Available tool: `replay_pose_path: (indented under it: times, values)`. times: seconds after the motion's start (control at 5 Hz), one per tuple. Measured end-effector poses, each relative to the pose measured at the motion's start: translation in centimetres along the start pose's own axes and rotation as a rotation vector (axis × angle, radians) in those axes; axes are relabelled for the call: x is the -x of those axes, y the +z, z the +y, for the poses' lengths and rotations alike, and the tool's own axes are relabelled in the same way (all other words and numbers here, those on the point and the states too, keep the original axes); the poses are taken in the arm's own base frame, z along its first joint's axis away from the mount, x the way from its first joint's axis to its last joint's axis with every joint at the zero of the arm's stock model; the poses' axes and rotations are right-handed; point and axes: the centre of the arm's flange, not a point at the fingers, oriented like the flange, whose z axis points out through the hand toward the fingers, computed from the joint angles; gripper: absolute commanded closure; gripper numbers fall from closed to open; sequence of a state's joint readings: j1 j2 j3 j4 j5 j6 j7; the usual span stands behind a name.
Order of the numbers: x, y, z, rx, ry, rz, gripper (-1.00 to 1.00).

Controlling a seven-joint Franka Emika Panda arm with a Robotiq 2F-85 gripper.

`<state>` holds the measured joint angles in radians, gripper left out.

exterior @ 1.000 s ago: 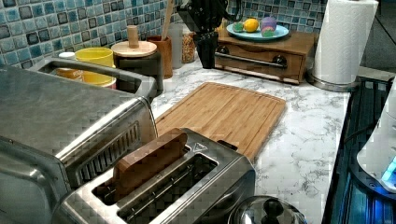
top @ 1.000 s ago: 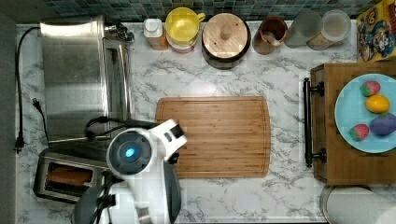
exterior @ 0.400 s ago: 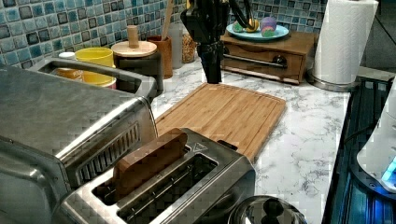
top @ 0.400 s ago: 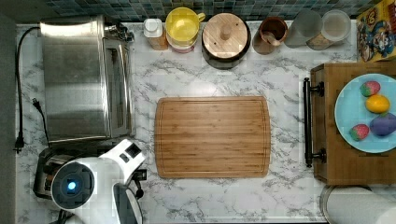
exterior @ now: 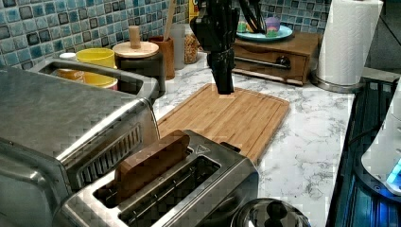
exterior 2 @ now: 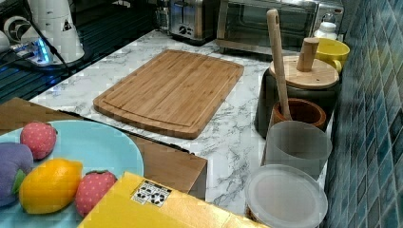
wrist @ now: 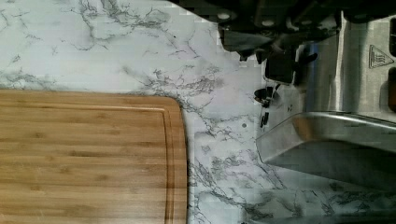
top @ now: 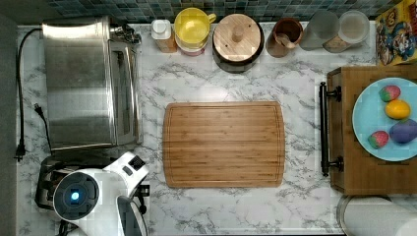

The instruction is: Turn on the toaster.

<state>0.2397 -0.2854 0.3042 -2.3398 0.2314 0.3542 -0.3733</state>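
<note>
Our tool (exterior: 223, 85) hangs over the table just off the toaster's (exterior: 208, 165) lever end, and it is almost closed. We judge the press is not yet made: line up squarely above the black lever (wrist: 280, 67), then push straight down until it latches.

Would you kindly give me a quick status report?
Pincer above toaster's lever end. Bread slice standing up in the slot. Nothing blocking.
</note>
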Motion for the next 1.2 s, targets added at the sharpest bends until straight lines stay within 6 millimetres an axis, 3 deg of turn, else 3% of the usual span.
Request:
replay_pose_path:
  times: [0.6,1.2]
  values:
    - [1.4,3.3,-2.0,-0.084,-0.083,-0.032,1.0]
    - [1.1,5.5,-2.7,-0.063,-0.105,-0.009,1.0]
